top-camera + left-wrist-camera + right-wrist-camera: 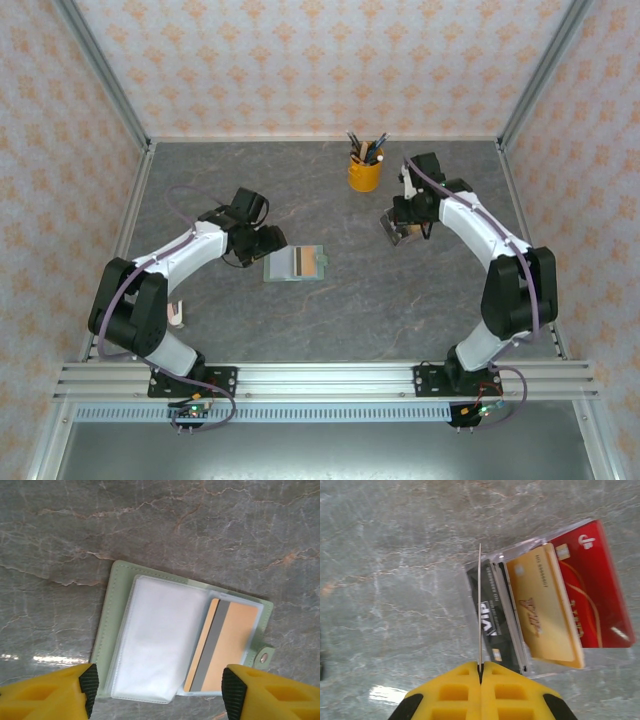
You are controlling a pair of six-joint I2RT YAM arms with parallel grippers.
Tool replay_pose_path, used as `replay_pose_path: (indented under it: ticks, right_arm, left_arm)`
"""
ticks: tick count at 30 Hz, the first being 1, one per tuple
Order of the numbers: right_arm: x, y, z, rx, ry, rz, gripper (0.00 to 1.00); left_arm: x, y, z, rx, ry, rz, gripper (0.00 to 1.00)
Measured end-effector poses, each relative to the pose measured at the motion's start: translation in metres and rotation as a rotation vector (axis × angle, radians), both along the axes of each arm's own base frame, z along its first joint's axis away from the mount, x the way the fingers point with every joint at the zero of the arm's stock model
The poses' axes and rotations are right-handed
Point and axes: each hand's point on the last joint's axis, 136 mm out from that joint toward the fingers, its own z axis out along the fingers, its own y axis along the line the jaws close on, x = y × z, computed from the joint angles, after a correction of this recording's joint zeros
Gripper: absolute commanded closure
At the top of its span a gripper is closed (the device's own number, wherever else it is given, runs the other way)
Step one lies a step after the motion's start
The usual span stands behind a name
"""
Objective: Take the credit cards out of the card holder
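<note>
Grey marbled tabletop (pixel 400 290) here. My left gripper (pixel 161 687) hangs spread wide over the sage-green folding card holder (pixel 117 595). My right gripper (pixel 480 672) is pinched on a thin flat card (pixel 479 605) that's edge-on, so I can't make out its face.

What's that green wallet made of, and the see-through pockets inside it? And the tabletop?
The card holder looks like matte leather or imitation: stitched edge, metal-looking snap. Its inner pockets seem soft frosted plastic, wrinkled and glossy, a yellow card showing through. The tabletop looks like veined grey stone, possibly printed laminate.

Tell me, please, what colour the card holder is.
Sage green card holder, clearest in left wrist view.
</note>
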Motion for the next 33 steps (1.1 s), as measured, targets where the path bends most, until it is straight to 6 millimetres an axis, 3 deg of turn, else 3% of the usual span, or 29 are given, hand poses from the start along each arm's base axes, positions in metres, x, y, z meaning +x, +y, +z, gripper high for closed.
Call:
replay_pose_path:
  ticks: [7, 20, 26, 33]
  right_arm:
    - [0.008, -0.014, -0.016, -0.084, 0.041, 0.043, 1.00]
    - [-0.009, -0.005, -0.026, -0.058, 0.114, 0.177, 0.99]
    - [-0.012, -0.006, -0.036, -0.064, 0.162, 0.185, 0.72]
    - [-0.014, -0.001, -0.032, -0.014, 0.172, 0.153, 0.64]
  left_arm:
    - [-0.003, 0.003, -0.002, 0.012, 0.012, 0.004, 0.20]
    - [-0.003, 0.003, -0.002, 0.013, 0.015, 0.004, 0.16]
    - [-0.003, 0.003, -0.002, 0.012, 0.016, 0.004, 0.16]
    - [-0.007, -0.002, 0.001, -0.022, 0.016, -0.011, 0.17]
